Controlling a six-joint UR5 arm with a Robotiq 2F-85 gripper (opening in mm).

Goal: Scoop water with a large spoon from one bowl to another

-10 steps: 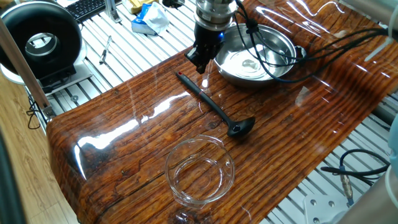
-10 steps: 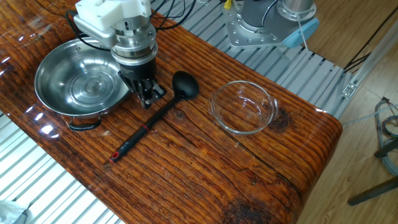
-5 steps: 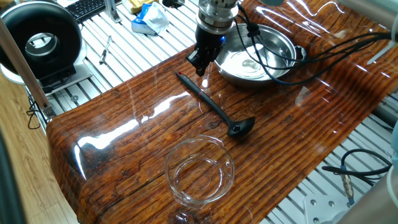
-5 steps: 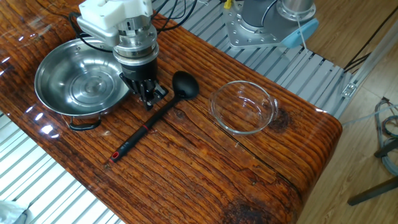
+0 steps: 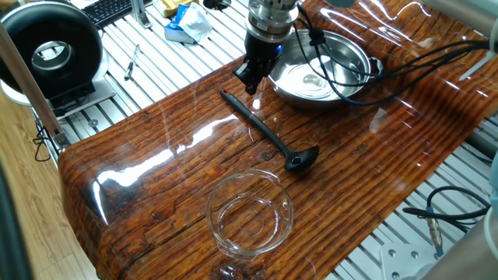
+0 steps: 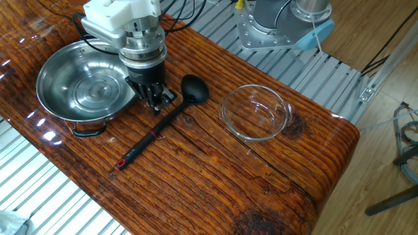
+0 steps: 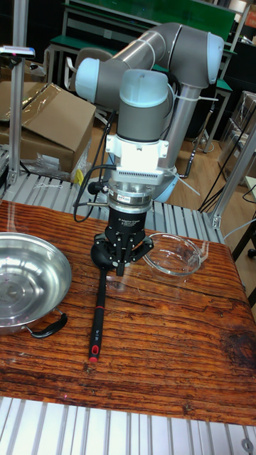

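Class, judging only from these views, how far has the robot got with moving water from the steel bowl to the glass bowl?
Nothing looks done: the ladle lies flat on the table, unheld. In hand: the gripper hovers beside its handle, between ladle and steel bowl, holding nothing. Left: grasp the ladle, scoop, and pour into the glass bowl, which looks empty.

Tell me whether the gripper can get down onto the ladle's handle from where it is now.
Probably yes. The gripper hangs right by the ladle, which lies flat on the table with nothing on or across its handle. The steel bowl and glass bowl both sit off to the sides.
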